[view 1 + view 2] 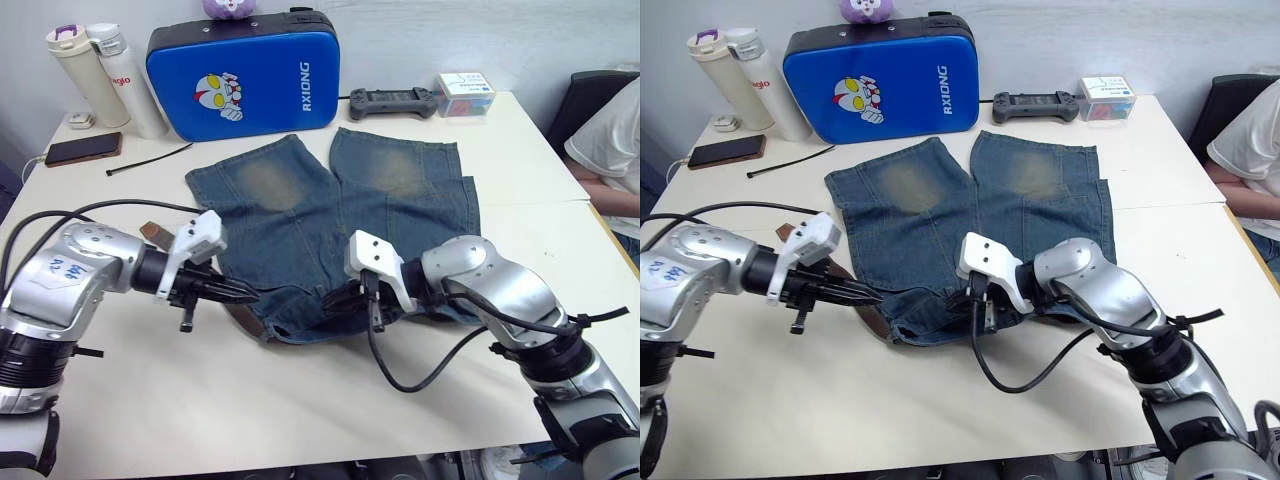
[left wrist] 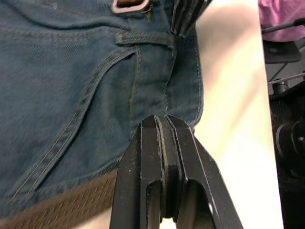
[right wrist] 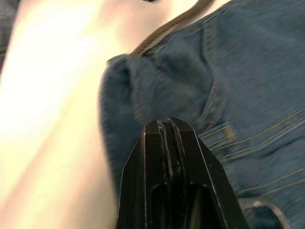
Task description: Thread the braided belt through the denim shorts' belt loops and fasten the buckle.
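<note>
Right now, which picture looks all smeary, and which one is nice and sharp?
The right wrist view is smeary: the denim shorts and table blur together. The left wrist view is sharp up close, showing stitching by a belt loop. Both eye views are evenly lit and clear.

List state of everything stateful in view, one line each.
denim shorts: flat on the table, waistband toward the robot
braided belt: lying along the waistband, not fastened
buckle: unfastened, near a belt loop
left gripper: shut, at the waistband
right gripper: shut, at the waistband
two bottles: upright, lids on
phone: flat, screen dark
</note>
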Controlling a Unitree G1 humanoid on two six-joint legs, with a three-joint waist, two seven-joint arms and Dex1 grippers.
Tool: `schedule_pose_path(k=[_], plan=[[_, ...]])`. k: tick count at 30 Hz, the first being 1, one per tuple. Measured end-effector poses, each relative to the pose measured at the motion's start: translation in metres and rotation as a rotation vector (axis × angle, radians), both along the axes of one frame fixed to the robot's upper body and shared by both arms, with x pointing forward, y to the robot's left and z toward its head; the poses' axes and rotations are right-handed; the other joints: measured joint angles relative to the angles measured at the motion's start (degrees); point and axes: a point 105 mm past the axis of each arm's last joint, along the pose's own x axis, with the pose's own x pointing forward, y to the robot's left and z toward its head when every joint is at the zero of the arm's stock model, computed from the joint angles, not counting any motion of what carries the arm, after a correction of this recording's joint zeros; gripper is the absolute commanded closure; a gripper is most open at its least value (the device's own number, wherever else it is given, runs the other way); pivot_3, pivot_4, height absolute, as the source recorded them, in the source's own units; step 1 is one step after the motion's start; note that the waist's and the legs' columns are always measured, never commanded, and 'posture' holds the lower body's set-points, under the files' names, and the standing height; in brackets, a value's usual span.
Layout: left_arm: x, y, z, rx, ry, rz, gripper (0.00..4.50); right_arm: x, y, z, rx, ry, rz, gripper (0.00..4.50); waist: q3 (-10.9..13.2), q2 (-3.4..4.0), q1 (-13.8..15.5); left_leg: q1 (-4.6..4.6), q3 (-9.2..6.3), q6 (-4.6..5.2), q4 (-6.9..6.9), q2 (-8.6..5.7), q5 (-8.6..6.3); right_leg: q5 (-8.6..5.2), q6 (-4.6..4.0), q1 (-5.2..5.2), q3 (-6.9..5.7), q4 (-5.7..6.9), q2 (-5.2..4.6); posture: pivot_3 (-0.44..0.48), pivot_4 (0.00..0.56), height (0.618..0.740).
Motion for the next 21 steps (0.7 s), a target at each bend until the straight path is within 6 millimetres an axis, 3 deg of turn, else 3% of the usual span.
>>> schedule_pose_path(k=[7,12,15,21], plan=[[-0.010,-0.029,-0.024,0.063,-0.013,-0.164,4.44,-0.004,-0.006,-0.024,-0.036,0.043,-0.030,4.50,0.0,0.00,-0.2,0.05,0.02,-0.01,-0.02,0.01,0.01,0.00,0.00,0.01,0.02,-0.01,0.02,0.000,0.150,0.740],[-0.015,-0.025,-0.045,0.210,-0.070,-0.277,4.44,-0.003,-0.010,-0.037,-0.045,0.066,-0.065,4.50,0.0,0.00,0.0,0.06,0.02,-0.02,-0.03,0.02,0.01,0.00,-0.01,0.02,0.02,-0.25,0.03,0.000,0.150,0.740],[-0.018,-0.025,-0.049,0.222,-0.071,-0.299,4.44,-0.002,-0.014,-0.057,-0.082,0.103,-0.094,4.50,0.0,0.00,0.0,0.11,0.01,0.00,-0.02,0.01,0.00,0.00,0.00,0.13,0.01,-0.27,0.02,0.000,0.150,0.740],[-0.049,-0.025,-0.083,0.223,0.050,-0.279,4.44,0.004,-0.016,-0.061,-0.088,0.089,-0.102,4.50,0.0,0.01,-0.1,0.71,-0.01,0.06,-0.13,0.06,-0.04,-0.01,-0.02,0.76,0.03,-0.42,0.04,0.000,0.150,0.740]])
